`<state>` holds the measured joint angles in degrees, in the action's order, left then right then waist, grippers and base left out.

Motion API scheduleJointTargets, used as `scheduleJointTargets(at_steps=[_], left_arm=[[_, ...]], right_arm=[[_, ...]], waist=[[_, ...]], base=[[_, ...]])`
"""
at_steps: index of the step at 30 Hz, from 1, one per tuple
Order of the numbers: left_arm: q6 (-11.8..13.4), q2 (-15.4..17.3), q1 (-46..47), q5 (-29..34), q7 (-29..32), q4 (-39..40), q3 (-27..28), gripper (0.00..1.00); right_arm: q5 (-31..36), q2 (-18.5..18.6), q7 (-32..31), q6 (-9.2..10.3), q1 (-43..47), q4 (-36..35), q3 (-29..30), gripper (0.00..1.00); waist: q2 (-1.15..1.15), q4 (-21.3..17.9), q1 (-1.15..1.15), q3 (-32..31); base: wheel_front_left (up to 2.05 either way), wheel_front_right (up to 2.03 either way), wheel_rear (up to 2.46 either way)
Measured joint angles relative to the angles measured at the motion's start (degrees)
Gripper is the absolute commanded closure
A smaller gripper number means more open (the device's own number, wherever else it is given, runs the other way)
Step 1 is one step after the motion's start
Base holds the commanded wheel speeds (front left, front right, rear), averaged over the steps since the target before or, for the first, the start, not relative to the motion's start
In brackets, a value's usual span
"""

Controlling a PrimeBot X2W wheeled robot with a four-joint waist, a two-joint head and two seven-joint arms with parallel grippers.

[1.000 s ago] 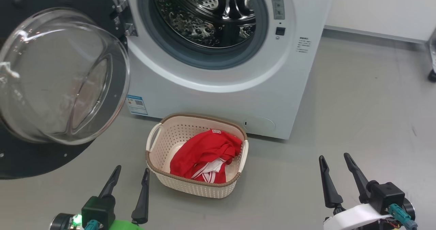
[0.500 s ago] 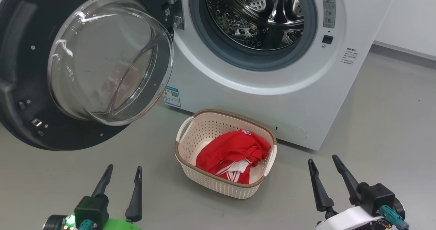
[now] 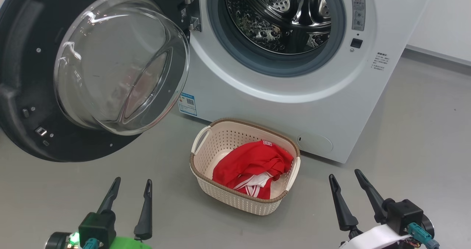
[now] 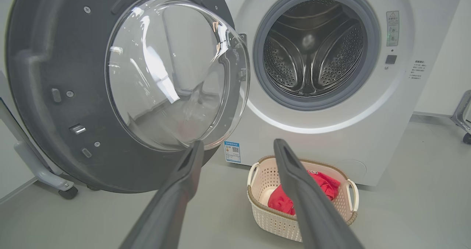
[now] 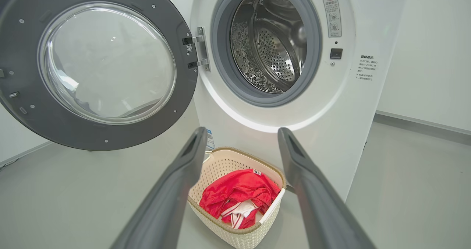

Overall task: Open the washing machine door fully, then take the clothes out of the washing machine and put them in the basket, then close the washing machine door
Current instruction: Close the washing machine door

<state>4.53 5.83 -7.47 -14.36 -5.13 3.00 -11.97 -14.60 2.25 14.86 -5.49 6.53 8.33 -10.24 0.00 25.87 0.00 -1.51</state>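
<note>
Red clothes (image 3: pixel 250 166), one heap in one basket (image 3: pixel 235 202); left gripper (image 3: pixel 133 180), right gripper (image 3: pixel 344 173) splayed, empty

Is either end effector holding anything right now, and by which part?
Nothing is held: the left end effector and right end effector are both open and empty.

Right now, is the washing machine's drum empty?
Empty where visible: the drum shows bare steel; the clothes lie in the basket.

Head looks down, wrists forward, sharing basket (image 3: pixel 235 201)
</note>
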Motion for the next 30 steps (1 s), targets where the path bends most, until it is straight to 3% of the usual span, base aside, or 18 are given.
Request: scheduleJointTargets(at_steps=[6,7,8,9,10,17,30], left_arm=[[0.1,0.0,0.0,-0.1,0.0,0.1,0.0,0.04],[0.1,-0.1,0.0,-0.2,-0.1,0.1,0.1,0.22],[0.1,-0.1,0.0,-0.2,-0.1,0.2,0.2,0.59],[0.1,-0.1,0.0,-0.2,-0.3,0.2,0.3,0.59],[0.1,-0.1,0.0,-0.2,-0.6,0.3,0.4,0.99],[-0.6,-0.9,0.0,-3.1,-1.5,1.2,0.4,1.00],[-8.2,-3.1,0.1,-27.8,-3.3,6.5,1.4,1.00]], right_arm=[[0.0,0.0,0.0,0.00,0.0,0.1,-0.3,0.00],[0.0,0.0,0.0,0.00,0.0,0.1,-0.3,0.00],[0.0,0.0,0.0,0.00,0.0,0.2,-0.3,0.00],[0.0,0.0,0.0,0.00,0.0,0.2,-0.3,0.00],[0.0,0.0,0.0,0.00,0.0,0.3,-0.2,0.00],[0.0,0.0,0.0,0.01,0.0,0.3,-0.2,0.00],[0.0,0.0,0.0,0.04,-0.1,0.1,-0.2,0.00]], waist=[[0.00,-0.2,0.00,-0.1],[0.00,-0.2,0.00,-0.1],[0.00,-0.2,0.00,-0.1],[0.00,-0.2,0.00,-0.1],[0.00,-0.2,0.00,-0.1],[0.00,-0.3,0.00,-0.1],[0.00,-0.2,0.00,1.2]], base=[[0.00,0.00,0.00],[0.00,0.00,0.00],[0.00,0.00,0.00],[0.00,0.00,0.00],[0.00,0.00,0.00],[0.00,0.00,0.00],[0.00,0.00,0.00]])
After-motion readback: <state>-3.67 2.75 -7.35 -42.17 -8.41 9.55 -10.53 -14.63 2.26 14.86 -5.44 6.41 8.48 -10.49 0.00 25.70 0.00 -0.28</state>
